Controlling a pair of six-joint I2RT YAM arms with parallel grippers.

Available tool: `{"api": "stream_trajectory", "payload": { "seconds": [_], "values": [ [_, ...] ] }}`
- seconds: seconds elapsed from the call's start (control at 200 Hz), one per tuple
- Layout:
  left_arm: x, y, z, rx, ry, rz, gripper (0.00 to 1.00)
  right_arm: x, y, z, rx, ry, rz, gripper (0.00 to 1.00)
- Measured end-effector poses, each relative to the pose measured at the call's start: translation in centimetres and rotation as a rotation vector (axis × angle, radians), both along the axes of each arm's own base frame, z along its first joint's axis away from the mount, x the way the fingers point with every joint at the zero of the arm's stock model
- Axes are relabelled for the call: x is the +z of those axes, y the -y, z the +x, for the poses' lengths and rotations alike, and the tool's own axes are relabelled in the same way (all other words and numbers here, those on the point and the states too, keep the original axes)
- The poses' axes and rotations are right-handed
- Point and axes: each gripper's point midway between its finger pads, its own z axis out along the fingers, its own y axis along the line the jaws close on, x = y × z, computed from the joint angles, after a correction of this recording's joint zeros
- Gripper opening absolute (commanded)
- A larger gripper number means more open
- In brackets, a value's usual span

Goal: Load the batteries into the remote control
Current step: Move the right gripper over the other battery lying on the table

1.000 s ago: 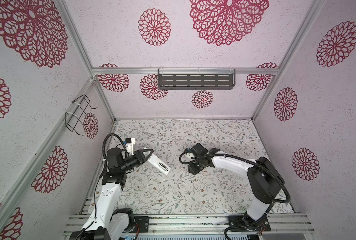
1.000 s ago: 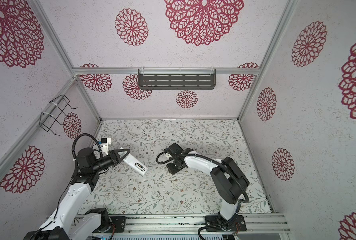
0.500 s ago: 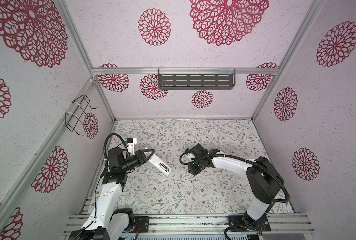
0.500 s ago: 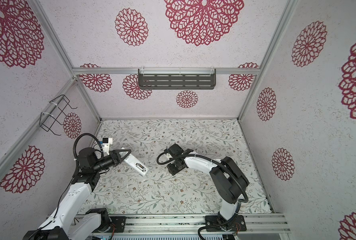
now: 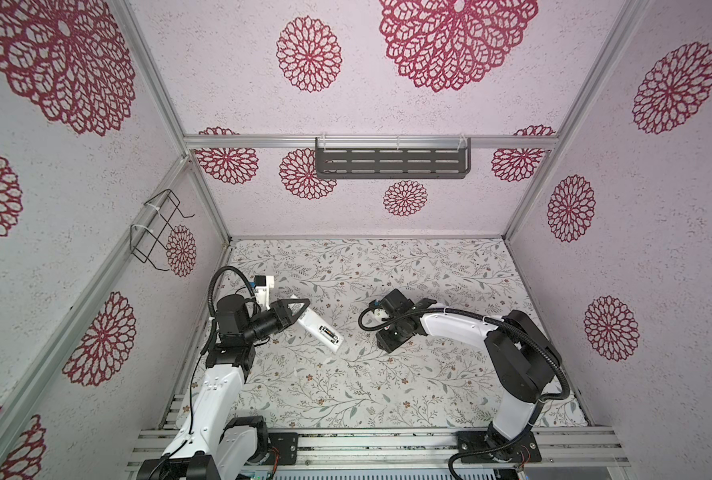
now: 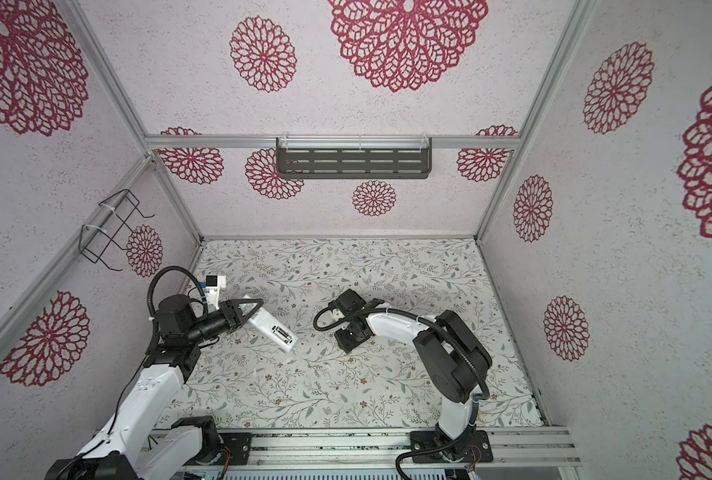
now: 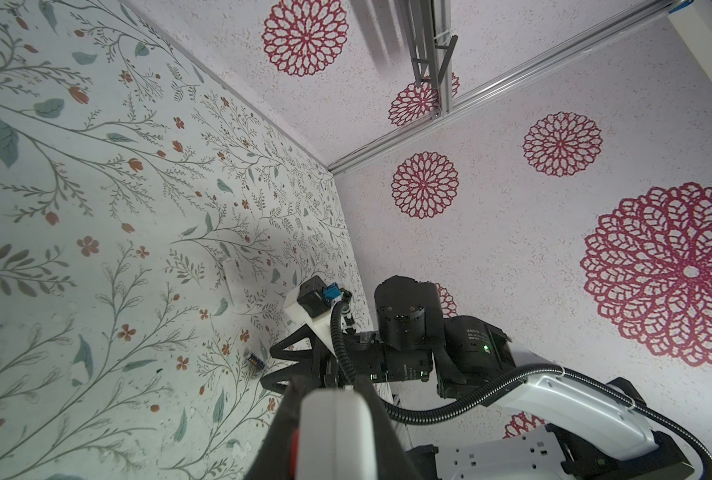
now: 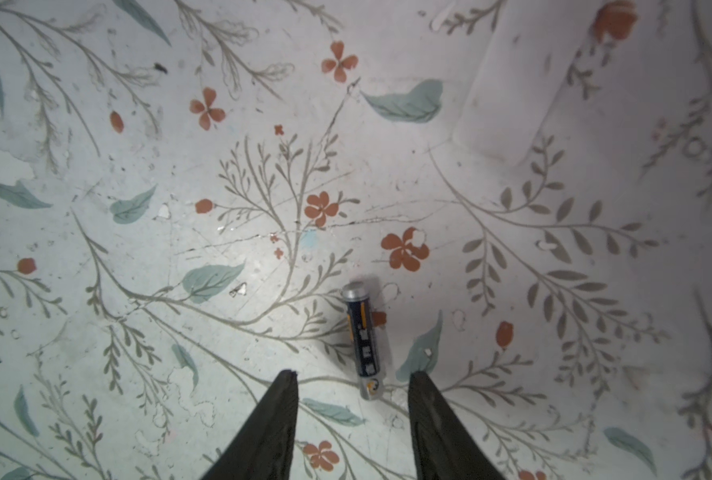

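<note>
Pickup pending, roll-away risk
The long white plastic remote control (image 5: 320, 331) was pinched by the left gripper (image 5: 300, 309); the dark, silver-capped cylindrical battery (image 8: 362, 338), off-centre on the mat (image 8: 138, 249) beneath the spread right gripper (image 8: 352, 376), could be rolled away during closure.

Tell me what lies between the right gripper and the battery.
Only bare floral mat: the right wrist view shows the battery reaching between the open fingers of the right gripper, touching neither.

white remote control (image 5: 318, 330) raised, tilted, dark battery (image 8: 362, 338) flat on floral mat (image 8: 138, 249)
</note>
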Motion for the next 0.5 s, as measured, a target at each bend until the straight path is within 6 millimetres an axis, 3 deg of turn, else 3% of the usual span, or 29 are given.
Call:
{"api": "stream_trajectory", "payload": {
  "seconds": [0.5],
  "values": [
    [0.1,0.1,0.0,-0.003,0.005,0.000,0.00,-0.6,-0.7,-2.0,0.026,-0.103,0.054,0.46]
  ]
}}
